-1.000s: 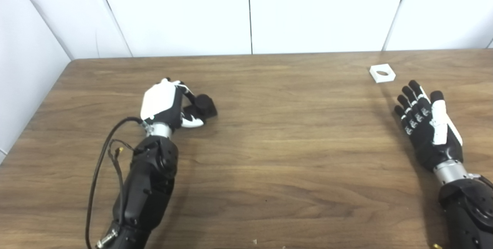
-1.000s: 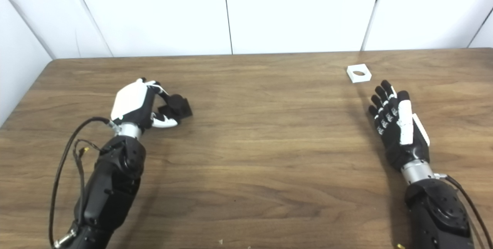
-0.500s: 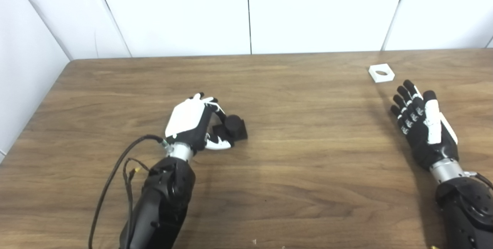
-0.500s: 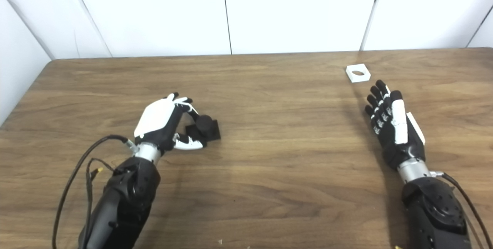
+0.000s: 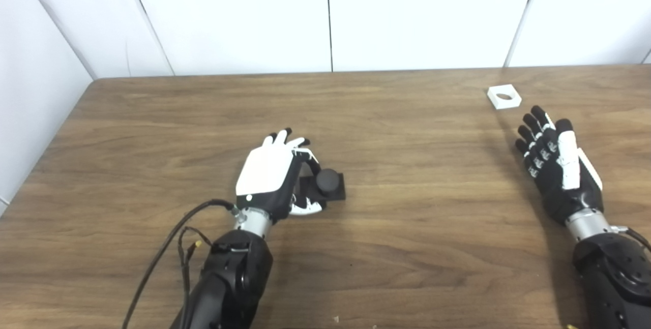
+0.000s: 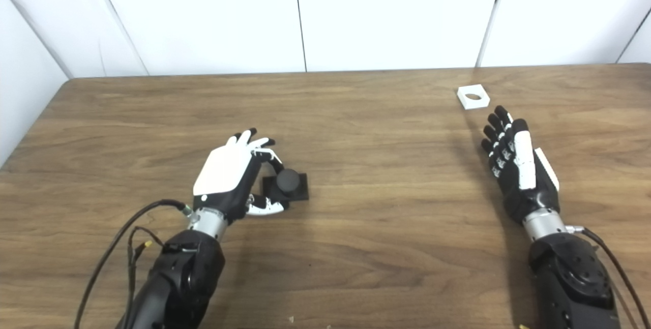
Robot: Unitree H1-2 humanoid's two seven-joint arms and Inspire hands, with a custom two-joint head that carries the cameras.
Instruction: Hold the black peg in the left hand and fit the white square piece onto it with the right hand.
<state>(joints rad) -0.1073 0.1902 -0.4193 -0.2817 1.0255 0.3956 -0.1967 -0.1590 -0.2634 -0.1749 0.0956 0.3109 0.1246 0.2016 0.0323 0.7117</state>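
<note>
Wooden table (image 5: pixel 407 247): left hand (image 5: pixel 272 176), lower centre, grips black peg (image 5: pixel 328 184) upright, presenting it for mating. Right hand (image 5: pixel 557 171), fingers spread and empty, sits just below white square piece (image 5: pixel 504 96), upper right.

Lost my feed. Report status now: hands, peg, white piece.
Left hand shut on black peg, low over table. Right hand open, empty, just short of white square piece. Nothing between them.

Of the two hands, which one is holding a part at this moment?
The left hand: its fingers are curled around the black peg near the table's middle. The right hand is open and empty, short of the white square piece.
</note>
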